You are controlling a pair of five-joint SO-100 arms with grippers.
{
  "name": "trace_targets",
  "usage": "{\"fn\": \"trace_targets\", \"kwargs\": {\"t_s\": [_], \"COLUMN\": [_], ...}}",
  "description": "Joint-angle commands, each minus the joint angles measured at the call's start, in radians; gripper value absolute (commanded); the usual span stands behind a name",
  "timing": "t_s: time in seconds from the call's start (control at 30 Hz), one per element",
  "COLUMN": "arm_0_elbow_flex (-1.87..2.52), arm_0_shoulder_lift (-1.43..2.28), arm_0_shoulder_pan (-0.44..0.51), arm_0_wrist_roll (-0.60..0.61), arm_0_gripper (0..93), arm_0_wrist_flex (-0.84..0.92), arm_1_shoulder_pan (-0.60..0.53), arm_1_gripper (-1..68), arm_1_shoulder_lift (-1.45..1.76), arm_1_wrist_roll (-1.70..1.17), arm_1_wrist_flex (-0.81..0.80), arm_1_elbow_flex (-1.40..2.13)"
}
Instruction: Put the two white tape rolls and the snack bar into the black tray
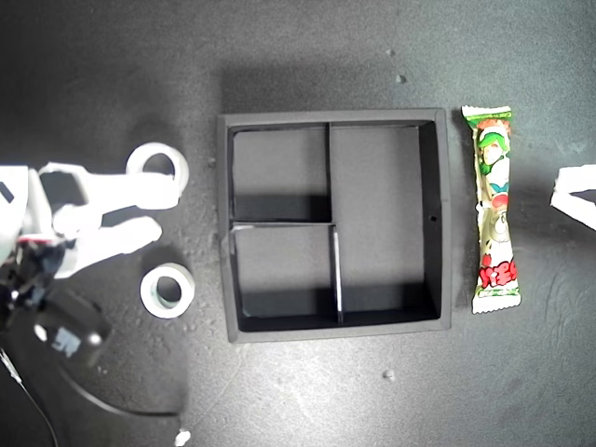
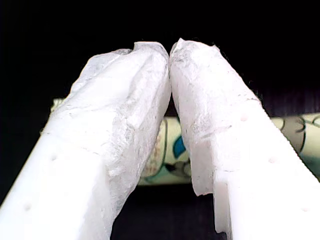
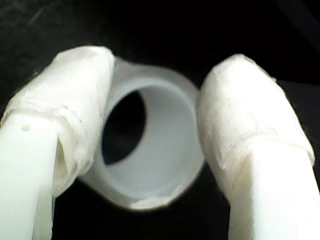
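Observation:
The black tray (image 1: 445,186) sits mid-table, its three compartments bare. At the exterior view's left lie two white tape rolls. The upper tape roll (image 1: 182,168) (image 3: 165,150) is at the tips of my second gripper (image 1: 166,210) (image 3: 160,65), which is open. One finger covers that roll's near rim. I cannot tell whether the fingers touch it. The smaller tape roll (image 1: 147,291) lies flat, below that gripper in the exterior view. The snack bar (image 1: 494,209) (image 2: 175,150) lies along the tray's right side in the exterior view. My first gripper (image 1: 562,191) (image 2: 170,47) is shut and empty beside it.
The second arm's dark base and a black cable (image 1: 65,340) fill the exterior view's lower left. Small white specks (image 1: 388,375) dot the dark mat near the tray.

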Motion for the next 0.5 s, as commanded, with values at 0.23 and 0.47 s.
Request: {"fn": "trace_targets", "kwargs": {"t_s": [0.23,0.47], "arm_0_elbow_flex": [0.075,0.140], "arm_0_shoulder_lift": [0.038,0.077], "arm_0_shoulder_pan": [-0.020,-0.012], "arm_0_wrist_roll": [-0.074,-0.092], "arm_0_gripper": [10.8,10.6], "arm_0_wrist_flex": [-0.005,-0.021], "arm_1_shoulder_pan": [-0.100,-0.083], "arm_1_gripper": [11.0,15.1], "arm_1_shoulder_lift": [-0.002,-0.003], "arm_1_wrist_roll": [-0.325,-0.350], "arm_1_wrist_flex": [-0.011,0.008], "arm_1_elbow_flex": [-0.130,-0.167]}}
